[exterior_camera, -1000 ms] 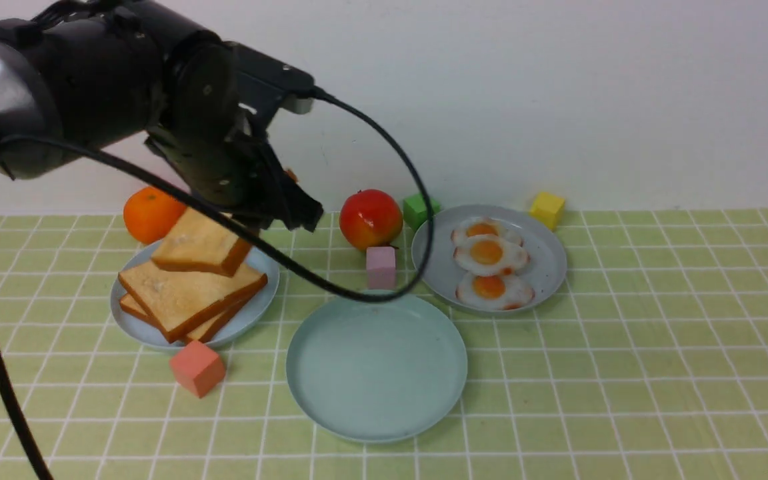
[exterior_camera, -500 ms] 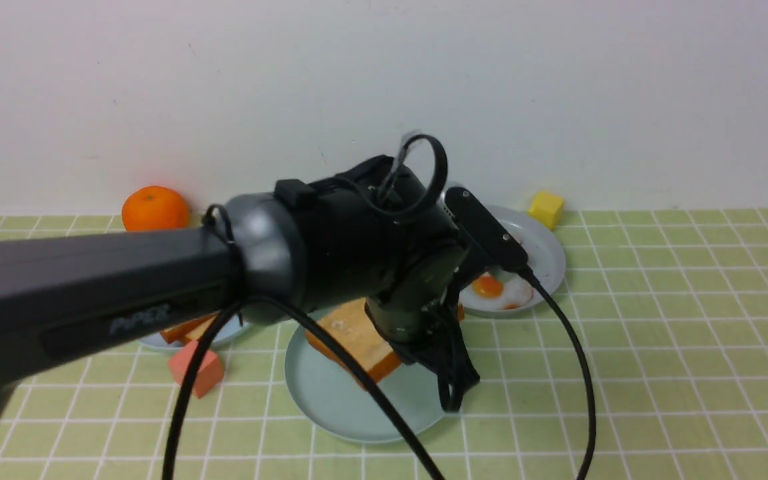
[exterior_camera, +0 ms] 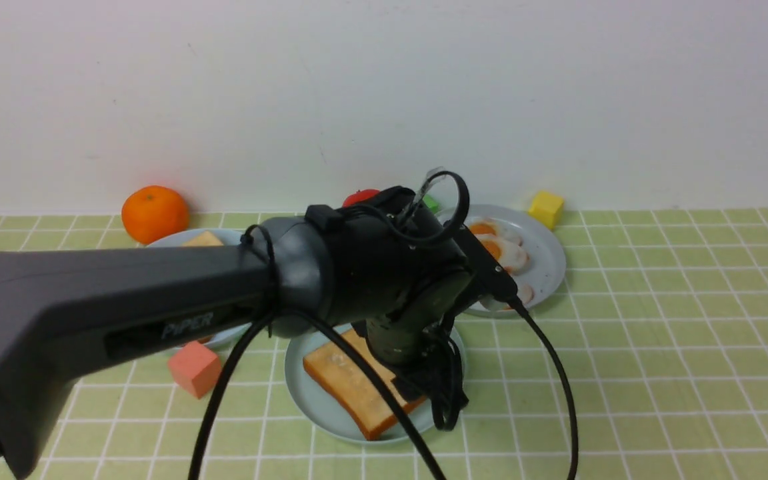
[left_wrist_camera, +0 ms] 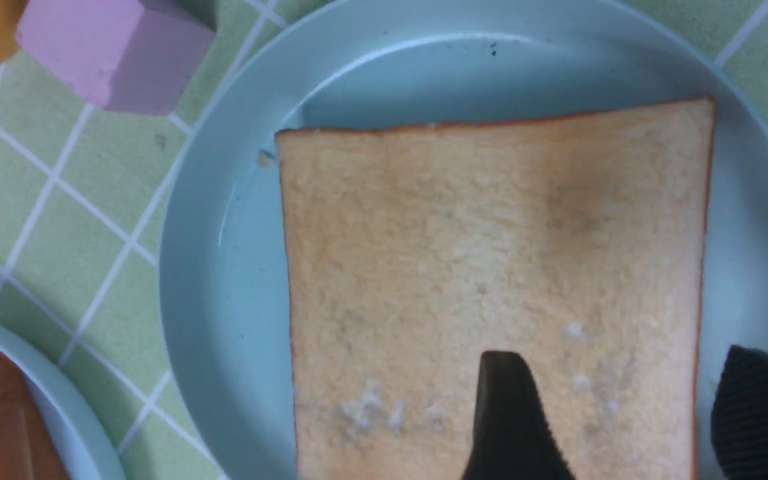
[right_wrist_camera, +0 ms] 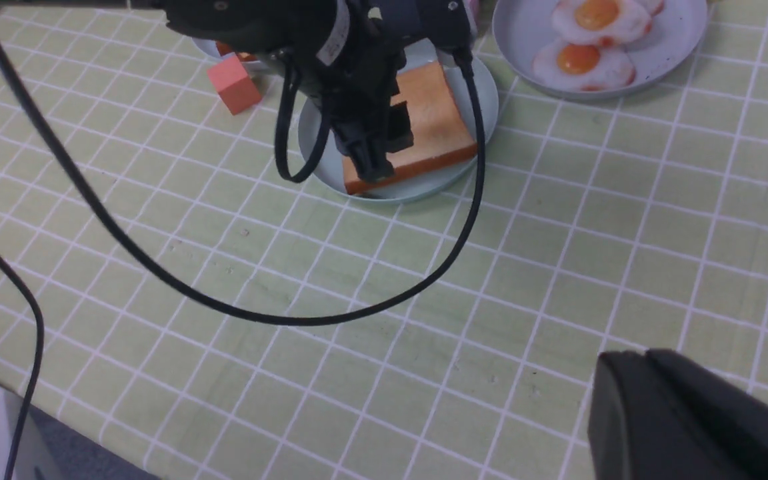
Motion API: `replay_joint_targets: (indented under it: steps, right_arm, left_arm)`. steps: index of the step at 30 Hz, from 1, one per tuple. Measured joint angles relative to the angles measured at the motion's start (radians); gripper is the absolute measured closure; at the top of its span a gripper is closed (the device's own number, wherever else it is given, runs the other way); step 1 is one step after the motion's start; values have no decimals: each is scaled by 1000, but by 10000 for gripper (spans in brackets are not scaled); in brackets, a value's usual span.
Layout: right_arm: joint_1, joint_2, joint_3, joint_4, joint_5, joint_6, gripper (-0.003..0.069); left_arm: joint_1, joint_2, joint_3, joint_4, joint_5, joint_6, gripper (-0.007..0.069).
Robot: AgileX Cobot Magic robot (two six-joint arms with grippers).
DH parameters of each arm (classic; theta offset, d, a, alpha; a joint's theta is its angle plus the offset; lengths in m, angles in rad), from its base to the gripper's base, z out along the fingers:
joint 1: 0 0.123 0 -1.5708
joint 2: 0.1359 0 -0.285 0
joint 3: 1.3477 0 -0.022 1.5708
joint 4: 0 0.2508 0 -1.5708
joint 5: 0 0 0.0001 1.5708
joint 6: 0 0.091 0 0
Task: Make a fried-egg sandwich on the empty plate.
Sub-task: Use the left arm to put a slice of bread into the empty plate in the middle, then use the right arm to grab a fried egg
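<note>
Over the mint plate (left_wrist_camera: pixel 224 300), the left gripper (left_wrist_camera: pixel 624 373) hangs with jaws apart above the flat-lying toast slice (left_wrist_camera: pixel 491 253); best rise straight up, so neither finger drags it.

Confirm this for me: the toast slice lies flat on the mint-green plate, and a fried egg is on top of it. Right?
Not quite. The toast lies flat on the mint-green plate, but its top is bare, as the left wrist view shows. The fried eggs are on the grey plate.
</note>
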Motion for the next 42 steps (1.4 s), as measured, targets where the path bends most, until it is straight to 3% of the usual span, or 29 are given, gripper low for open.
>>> replay_joint_targets:
  steps: [3, 6, 10, 11, 13, 14, 16, 22, 29, 34, 42]
  right_arm:
    - [0, 36, 0, -6, -4, 0, 587]
    - [0, 145, 0, 11, -47, 0, 531]
    - [0, 320, 0, 35, -170, 1, 454]
    - [0, 340, 0, 36, -187, 1, 450]
    - [0, 466, -1, 40, -281, 1, 402]
    - [0, 520, -7, 40, -310, 1, 389]
    - [0, 584, -18, 41, -336, 1, 377]
    - [0, 875, -146, 51, -371, -15, 365]
    - [0, 1109, -323, 82, -379, -20, 364]
    - [-21, 1263, -436, 94, -382, 45, 348]
    - [-87, 1496, -598, 201, -398, 92, 283]
  left_arm:
    - [0, -48, -5, -9, 25, -1, 197]
    - [0, -183, -82, -79, 113, -42, 258]
    - [0, -385, -154, -174, 196, -72, 438]
    - [0, -397, -155, -177, 203, -72, 449]
    - [0, -561, -135, -222, 225, -72, 604]
    - [0, -609, -110, -231, 228, -72, 632]
    - [0, -680, -75, -243, 226, -72, 638]
    - [0, -1062, 290, -290, 125, -84, 638]
    - [0, -1386, 693, -303, -185, -134, 638]
    - [0, -1477, 800, -306, -305, -156, 638]
    - [0, -1481, 809, -306, -330, -158, 638]
